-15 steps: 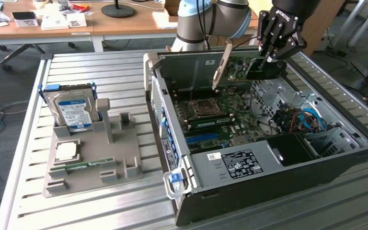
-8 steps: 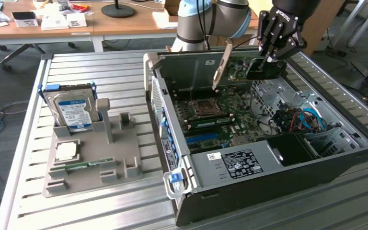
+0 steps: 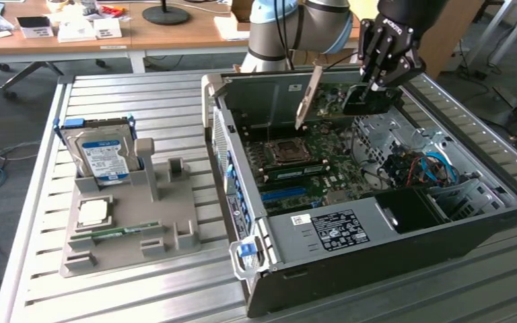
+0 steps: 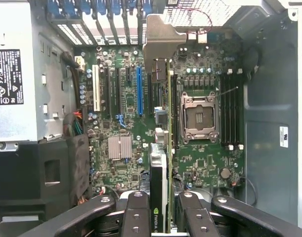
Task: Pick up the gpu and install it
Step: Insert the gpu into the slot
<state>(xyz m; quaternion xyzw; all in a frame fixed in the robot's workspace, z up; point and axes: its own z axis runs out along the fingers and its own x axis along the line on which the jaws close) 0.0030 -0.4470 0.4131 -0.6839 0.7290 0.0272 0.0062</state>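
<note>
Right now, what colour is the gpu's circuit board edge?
Green, on the gpu; the wrist view shows it best.

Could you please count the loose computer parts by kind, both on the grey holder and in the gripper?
Silver hard drive with blue-white label: 1
Square silver processor chip: 1
Slim green memory stick: 1
Green gpu card with black fan cover, held by the black gripper: 1
Total: 4
</note>
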